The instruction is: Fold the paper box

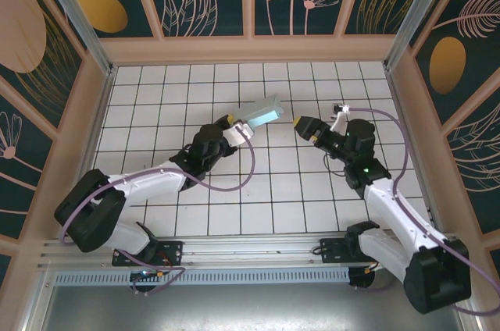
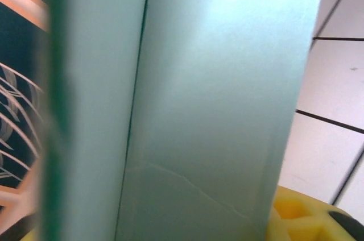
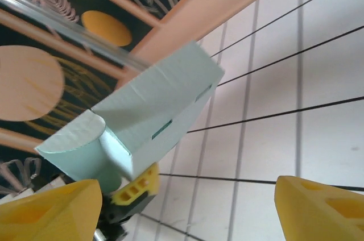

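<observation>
Risk lay in the thin card: my left gripper [image 1: 237,126] pinched one end of the paper box [image 1: 262,112] above the middle of the table [image 1: 273,206], my right gripper [image 1: 299,123] gaped wide nearby, and a clumsy push might have crumpled it.

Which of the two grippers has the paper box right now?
The left gripper: its fingers clamp the paper box. The right gripper is open, empty and apart from the box.

My right tool [image 3: 185,198], fingers [image 3: 51,212] spread wide, faces the paper box [image 3: 142,121], tilted above the white tiled desk [image 3: 273,82], gripped at its lower end by my left tool [image 3: 132,191].
</observation>
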Robot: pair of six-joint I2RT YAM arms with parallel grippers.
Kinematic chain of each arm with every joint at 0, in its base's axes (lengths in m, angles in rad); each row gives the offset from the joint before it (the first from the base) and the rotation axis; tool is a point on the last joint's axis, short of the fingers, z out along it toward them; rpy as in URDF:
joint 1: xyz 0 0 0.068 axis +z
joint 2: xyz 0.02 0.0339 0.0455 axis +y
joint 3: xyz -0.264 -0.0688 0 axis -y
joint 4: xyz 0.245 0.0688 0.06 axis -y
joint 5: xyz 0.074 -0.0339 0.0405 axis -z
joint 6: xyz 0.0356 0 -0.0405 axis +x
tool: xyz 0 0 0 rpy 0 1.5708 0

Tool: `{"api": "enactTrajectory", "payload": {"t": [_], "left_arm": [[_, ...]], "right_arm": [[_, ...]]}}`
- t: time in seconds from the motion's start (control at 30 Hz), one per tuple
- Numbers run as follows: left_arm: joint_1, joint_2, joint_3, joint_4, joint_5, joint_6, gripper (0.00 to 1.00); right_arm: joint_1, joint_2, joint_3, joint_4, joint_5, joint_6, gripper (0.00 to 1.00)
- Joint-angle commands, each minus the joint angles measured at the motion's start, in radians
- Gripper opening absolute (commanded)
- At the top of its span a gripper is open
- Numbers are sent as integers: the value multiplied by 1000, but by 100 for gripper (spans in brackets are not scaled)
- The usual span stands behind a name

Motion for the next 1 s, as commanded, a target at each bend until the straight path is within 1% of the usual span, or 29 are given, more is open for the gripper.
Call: {"api": "enactTrajectory", "payload": {"t": [0.0, 0.07, 0.13, 0.23, 0.37, 0.53, 0.6, 0.67, 0.8, 0.9, 0.97], "left_arm": [[12, -42, 38, -203, 106, -120, 31], [14, -38, 69, -311, 175, -129, 34], [14, -23, 109, -421, 235, -133, 33], [15, -6, 150, -542, 292, -137, 33], [14, 19, 205, -695, 299, -124, 33], [15, 49, 254, -846, 273, -98, 36], [14, 67, 266, -915, 287, -90, 35], [14, 80, 306, -957, 317, -94, 34], [14, 98, 315, -1010, 402, -109, 34], [15, 120, 319, -1031, 408, -113, 33], [14, 136, 324, -1042, 402, -114, 34]], "right_arm": [[-3, -82, 57, -190, 145, -257, 79], [-3, -105, 83, -232, 152, -335, 78], [-1, -110, 115, -285, 141, -411, 78], [7, -105, 143, -328, 112, -492, 78], [29, -96, 177, -374, 89, -591, 78], [86, -69, 242, -479, 168, -762, 79], [121, -60, 253, -517, 157, -857, 74], [162, -51, 255, -533, 168, -905, 70], [208, -2, 275, -550, 161, -908, 58], [240, 48, 287, -554, 146, -912, 56], [248, 85, 294, -557, 132, -920, 51]]}}
